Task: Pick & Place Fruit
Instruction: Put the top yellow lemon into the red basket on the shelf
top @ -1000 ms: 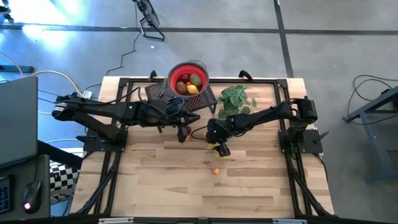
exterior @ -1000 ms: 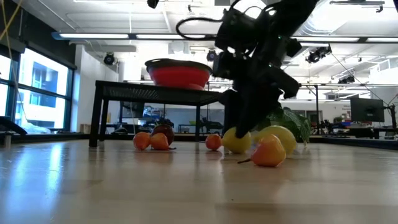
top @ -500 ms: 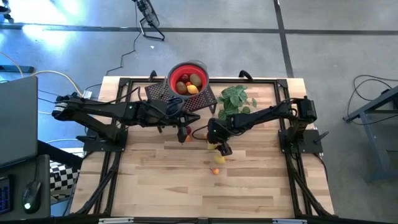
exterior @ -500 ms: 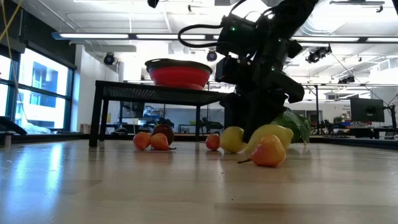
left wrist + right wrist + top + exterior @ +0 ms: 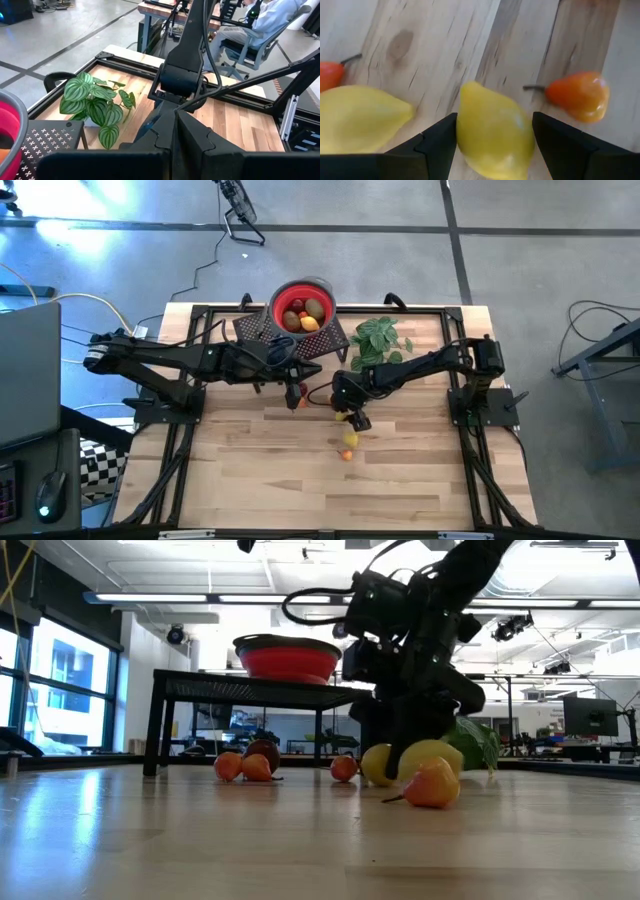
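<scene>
My right gripper [image 5: 352,425] points steeply down over the table's middle, open. Its two fingers stand on either side of a yellow lemon [image 5: 492,132], which lies on the wood. A second lemon [image 5: 360,117] lies beside it, and an orange pear-shaped fruit [image 5: 580,95] lies just toward the near edge [image 5: 346,454]. Small orange and dark red fruit [image 5: 250,762] lie just on the near side of the bowl's stand. My left gripper [image 5: 175,135] hovers shut near that stand [image 5: 290,380], holding nothing. My right gripper has the lemon [image 5: 470,125] between its open fingers [image 5: 437,142], which come from above and slant toward the near edge. The lemon rests on the table. Whether either finger touches it I cannot tell.
A red bowl [image 5: 303,305] with several fruit in it stands on a black perforated stand [image 5: 290,338] at the far middle. A green leafy plant [image 5: 378,338] stands to the stand's right. A black frame [image 5: 440,312] runs around the table. People sit beyond the table [image 5: 270,20].
The lemon that lay under my right gripper's fingertips has shifted a little toward the table's near edge and now lies close to the orange pear-shaped fruit. My right gripper has stayed open above it.
</scene>
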Motion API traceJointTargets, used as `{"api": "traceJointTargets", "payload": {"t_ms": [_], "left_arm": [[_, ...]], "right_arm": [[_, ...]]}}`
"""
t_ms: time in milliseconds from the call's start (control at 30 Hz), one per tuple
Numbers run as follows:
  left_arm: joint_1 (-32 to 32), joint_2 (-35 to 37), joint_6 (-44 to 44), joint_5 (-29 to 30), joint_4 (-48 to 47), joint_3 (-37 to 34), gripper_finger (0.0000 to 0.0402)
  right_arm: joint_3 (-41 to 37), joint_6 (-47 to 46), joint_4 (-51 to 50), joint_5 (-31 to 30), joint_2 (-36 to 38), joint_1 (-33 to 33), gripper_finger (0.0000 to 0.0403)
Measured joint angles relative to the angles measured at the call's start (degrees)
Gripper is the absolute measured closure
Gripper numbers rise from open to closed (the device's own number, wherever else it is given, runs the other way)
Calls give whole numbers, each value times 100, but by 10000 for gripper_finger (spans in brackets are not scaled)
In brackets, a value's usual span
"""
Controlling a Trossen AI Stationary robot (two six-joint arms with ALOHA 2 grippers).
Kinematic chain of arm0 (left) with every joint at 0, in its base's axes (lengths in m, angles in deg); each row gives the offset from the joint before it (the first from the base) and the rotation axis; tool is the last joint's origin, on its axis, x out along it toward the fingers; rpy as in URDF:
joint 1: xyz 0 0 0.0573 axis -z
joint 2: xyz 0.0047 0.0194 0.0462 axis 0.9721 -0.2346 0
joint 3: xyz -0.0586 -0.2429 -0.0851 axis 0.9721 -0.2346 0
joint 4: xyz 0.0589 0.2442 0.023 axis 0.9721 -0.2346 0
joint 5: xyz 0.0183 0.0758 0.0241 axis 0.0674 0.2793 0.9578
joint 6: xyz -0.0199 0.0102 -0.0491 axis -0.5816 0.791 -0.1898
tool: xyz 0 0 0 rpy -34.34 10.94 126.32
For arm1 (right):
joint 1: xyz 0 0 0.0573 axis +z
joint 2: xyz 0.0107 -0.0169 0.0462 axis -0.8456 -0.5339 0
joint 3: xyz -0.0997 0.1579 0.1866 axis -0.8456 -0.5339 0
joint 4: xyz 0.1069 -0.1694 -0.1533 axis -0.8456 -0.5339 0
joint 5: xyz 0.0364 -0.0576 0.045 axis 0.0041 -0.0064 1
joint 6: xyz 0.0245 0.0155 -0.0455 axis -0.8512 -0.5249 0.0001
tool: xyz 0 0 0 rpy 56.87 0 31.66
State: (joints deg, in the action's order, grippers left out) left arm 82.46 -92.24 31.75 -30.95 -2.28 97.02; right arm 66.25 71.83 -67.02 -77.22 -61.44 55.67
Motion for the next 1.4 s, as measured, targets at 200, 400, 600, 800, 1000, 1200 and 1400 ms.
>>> {"api": "traceJointTargets", "payload": {"t_ms": [200,400,600,800,1000,1200,1400], "left_arm": [[0,0,0,0,-1,0,383],[-2,0,2,0,-1,0,383],[0,0,0,0,-1,0,383],[-1,0,0,-2,-1,0,383],[0,0,0,-20,2,0,383],[0,0,0,-17,2,0,383],[0,1,2,41,15,0,383]], "right_arm": [[2,120,-1,-9,2,-21,156],[2,123,-18,-5,2,-66,160],[2,140,-20,22,4,-99,194],[2,137,-22,192,7,-105,190],[2,129,-25,325,11,-105,191],[2,123,-79,329,255,-105,201],[14,116,6,292,717,-173,187]]}}
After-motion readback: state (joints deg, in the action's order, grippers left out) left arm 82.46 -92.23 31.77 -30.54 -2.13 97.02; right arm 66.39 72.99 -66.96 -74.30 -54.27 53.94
